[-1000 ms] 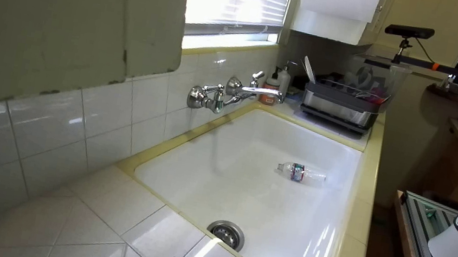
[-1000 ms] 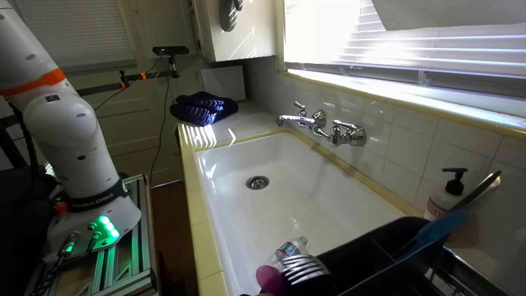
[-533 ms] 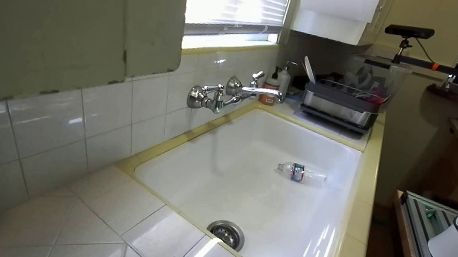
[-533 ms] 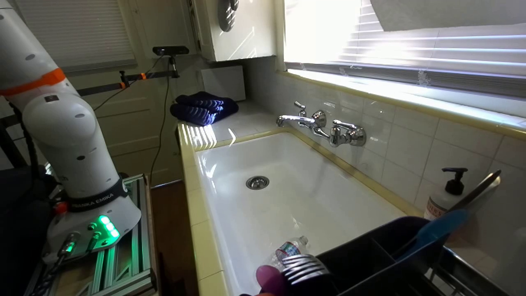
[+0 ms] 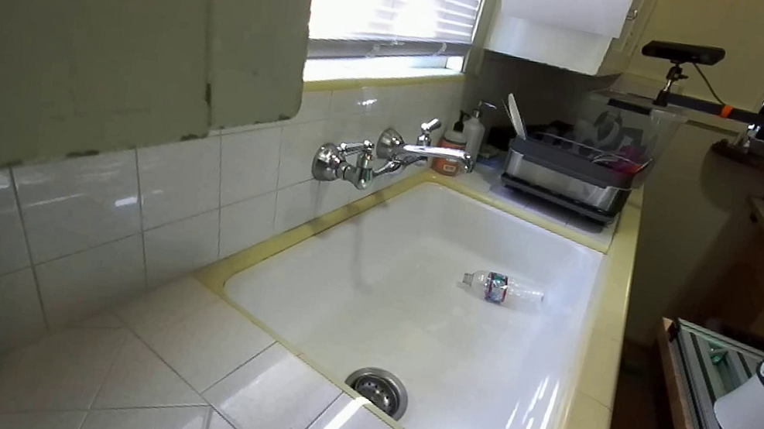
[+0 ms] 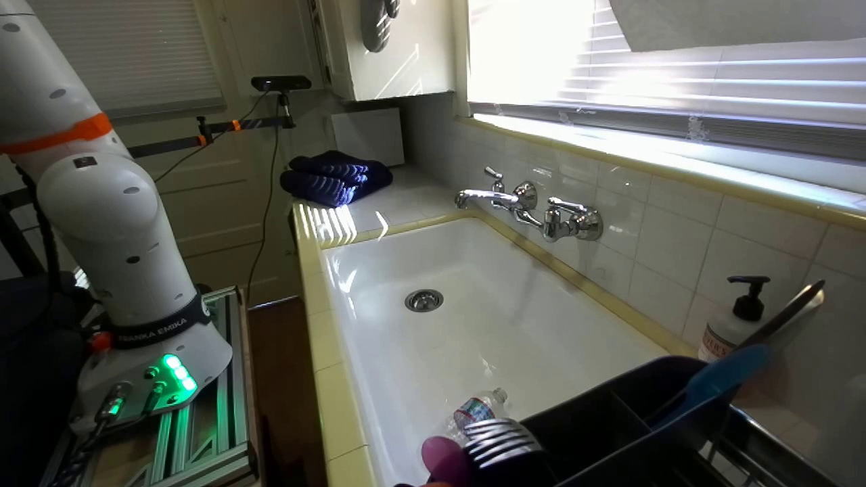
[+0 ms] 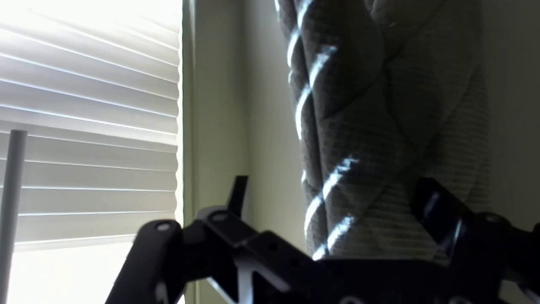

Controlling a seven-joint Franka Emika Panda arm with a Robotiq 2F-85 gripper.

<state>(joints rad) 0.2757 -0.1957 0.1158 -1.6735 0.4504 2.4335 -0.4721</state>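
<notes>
Wrist view: at left I see white blinds (image 7: 101, 147); next a pale panel (image 7: 270, 114); then my gripper (image 7: 333, 188), fingers spread wide, and a grey quilted cloth (image 7: 392, 131) hanging beyond the gap between them. Contact: I cannot tell.

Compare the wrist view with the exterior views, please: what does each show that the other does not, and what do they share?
Only the wrist view shows the tool, its jaws open near the gray quilted cloth.

Only the exterior views show the white sink, the clear bottle lying in it, the chrome faucet and the dish rack.

Both share slatted window blinds and perhaps the cloth itself: a gray hanging piece at the top edge of an exterior view could be part of it, but I cannot be sure.
</notes>
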